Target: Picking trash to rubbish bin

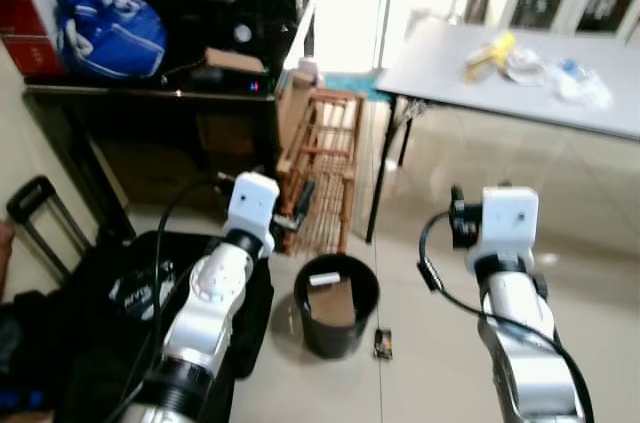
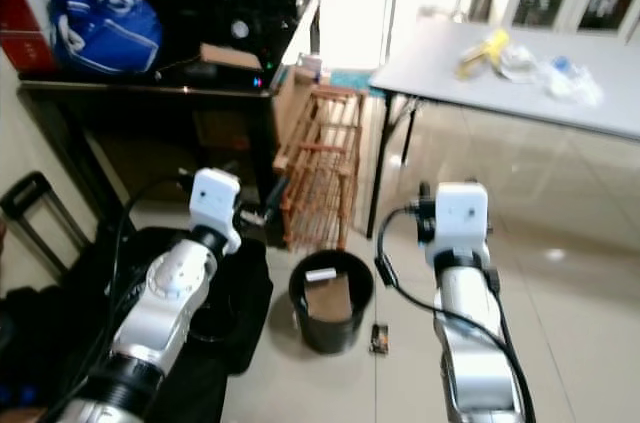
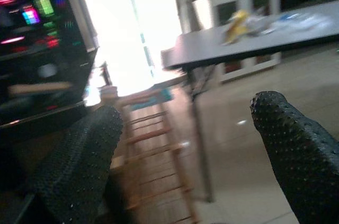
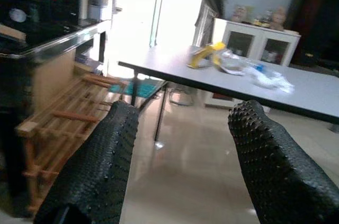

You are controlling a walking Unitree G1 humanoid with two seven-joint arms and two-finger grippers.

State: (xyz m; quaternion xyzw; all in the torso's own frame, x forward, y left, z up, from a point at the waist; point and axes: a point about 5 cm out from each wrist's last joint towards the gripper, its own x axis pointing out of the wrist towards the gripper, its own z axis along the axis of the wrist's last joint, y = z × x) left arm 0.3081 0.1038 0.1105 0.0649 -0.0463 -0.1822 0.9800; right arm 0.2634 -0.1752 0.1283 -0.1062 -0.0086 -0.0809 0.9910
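Both grippers, left and right, jaws wide and empty, away from black bin; no legible writing.

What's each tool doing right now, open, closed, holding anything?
Left tool: open, holding nothing, beside the wooden rack.
Right tool: open, holding nothing, facing the table.
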